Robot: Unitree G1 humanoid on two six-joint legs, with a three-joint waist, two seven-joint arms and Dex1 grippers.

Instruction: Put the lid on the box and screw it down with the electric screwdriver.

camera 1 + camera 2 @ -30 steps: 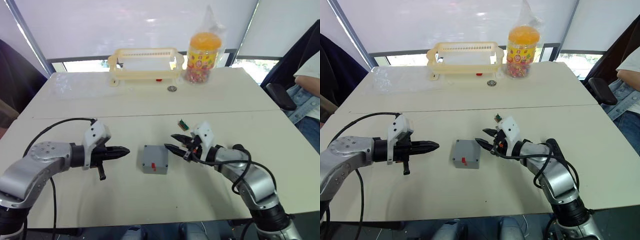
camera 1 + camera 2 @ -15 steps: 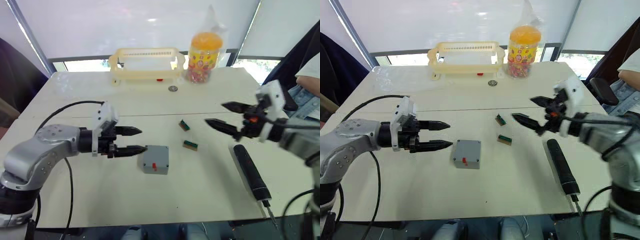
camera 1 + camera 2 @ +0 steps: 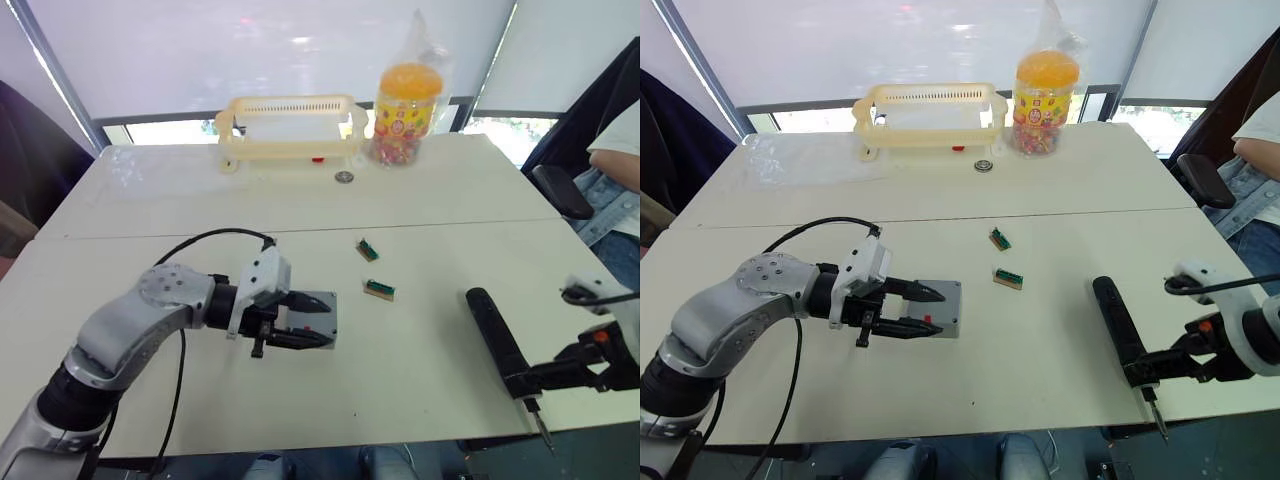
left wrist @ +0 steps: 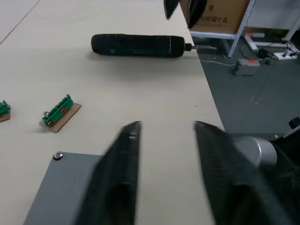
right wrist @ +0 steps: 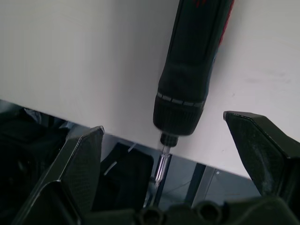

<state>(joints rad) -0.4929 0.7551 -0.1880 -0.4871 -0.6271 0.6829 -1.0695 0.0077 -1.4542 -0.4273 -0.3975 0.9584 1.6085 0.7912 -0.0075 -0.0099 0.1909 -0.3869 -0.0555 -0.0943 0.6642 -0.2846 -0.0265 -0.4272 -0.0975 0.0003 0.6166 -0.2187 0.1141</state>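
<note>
Box point(image 3: 312, 318): small grey enclosure, near the middle of the bench point(image 3: 420, 200), its flat grey top carrying a screw head at one corner in the left wrist view. Whether that top is the lid already seated, cannot tell.

Left end effector point(image 3: 297, 321): black fingers spread, lying over the box; in the left wrist view one finger point(image 4: 117, 173) crosses the grey top and the other sits past its edge. Whether it touches the box, cannot tell. Nothing gripped.

Electric screwdriver point(image 3: 497, 339): black cylinder lying flat near the bench's right front edge, well apart from the box, thin metal bit point(image 5: 161, 161) overhanging the edge.

Right end effector point(image 3: 1200, 362): at the bit end of the screwdriver, fingers wide apart on either side of the tool's nose in the right wrist view; empty.

Other items: two small green connector pieces point(image 3: 379, 289), point(image 3: 366, 248), between box and screwdriver; cream basket point(image 3: 290, 128), candy jar in a clear bag point(image 3: 405, 100) and a small round metal item point(image 3: 344, 177) at the far side.

Step in hand (judgement): steadying the box and reaching for the screwdriver. Next move calls for the right fingers to close around the screwdriver's body rather than its bit, then lift it clear of the edge.
</note>
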